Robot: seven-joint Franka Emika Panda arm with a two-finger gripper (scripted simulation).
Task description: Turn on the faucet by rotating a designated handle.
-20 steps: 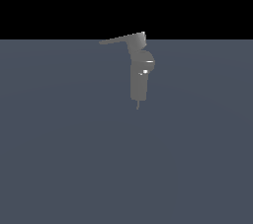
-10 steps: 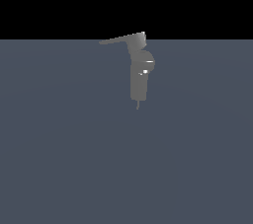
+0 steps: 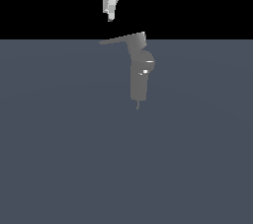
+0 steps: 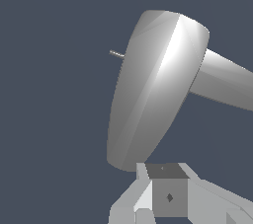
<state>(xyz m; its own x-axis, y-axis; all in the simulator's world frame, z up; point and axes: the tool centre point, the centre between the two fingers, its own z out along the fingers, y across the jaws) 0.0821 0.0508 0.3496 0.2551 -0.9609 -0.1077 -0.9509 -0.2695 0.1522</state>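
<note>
Gripper (image 3: 110, 17) hangs above the handle (image 3: 118, 39), touching nothing and holding nothing. Fingers look together, though honestly I can't tell. Faucet (image 3: 140, 72) stands below.

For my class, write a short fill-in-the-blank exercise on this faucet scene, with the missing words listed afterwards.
1. In the exterior view, the gripper hangs ____ the handle, not touching it.
2. The handle sticks out of the faucet toward the exterior view's ____.
3. The faucet stands ____ on the grey floor.
4. A thin stub shows at the faucet's ____.

Missing words: above; left; upright; base
</note>
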